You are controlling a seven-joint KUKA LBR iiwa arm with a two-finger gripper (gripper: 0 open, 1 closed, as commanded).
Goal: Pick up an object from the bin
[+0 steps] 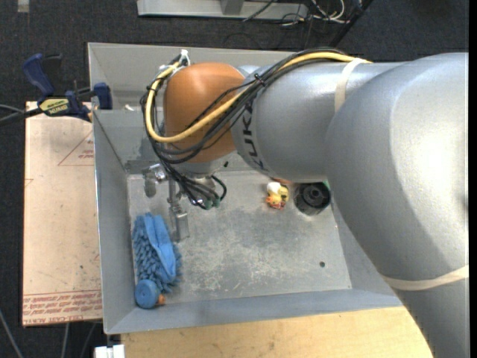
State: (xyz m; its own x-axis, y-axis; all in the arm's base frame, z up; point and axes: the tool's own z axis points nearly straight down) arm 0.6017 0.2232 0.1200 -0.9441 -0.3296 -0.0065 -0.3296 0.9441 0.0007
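My gripper (168, 203) hangs under the orange dome at the bin's left side, just above the upper end of a blue fuzzy duster (154, 253). The duster lies lengthwise along the left wall, with a blue-and-orange knob at its near end. The gripper's two metal fingers (179, 218) stand apart, open, with nothing between them. The lower fingertip is close to the duster's top right edge; I cannot tell whether it touches.
A small yellow-and-red toy (276, 195) and a black round ring-shaped thing (311, 197) lie side by side at the bin's right, close under the arm. The big grey arm covers the bin's right and back parts.
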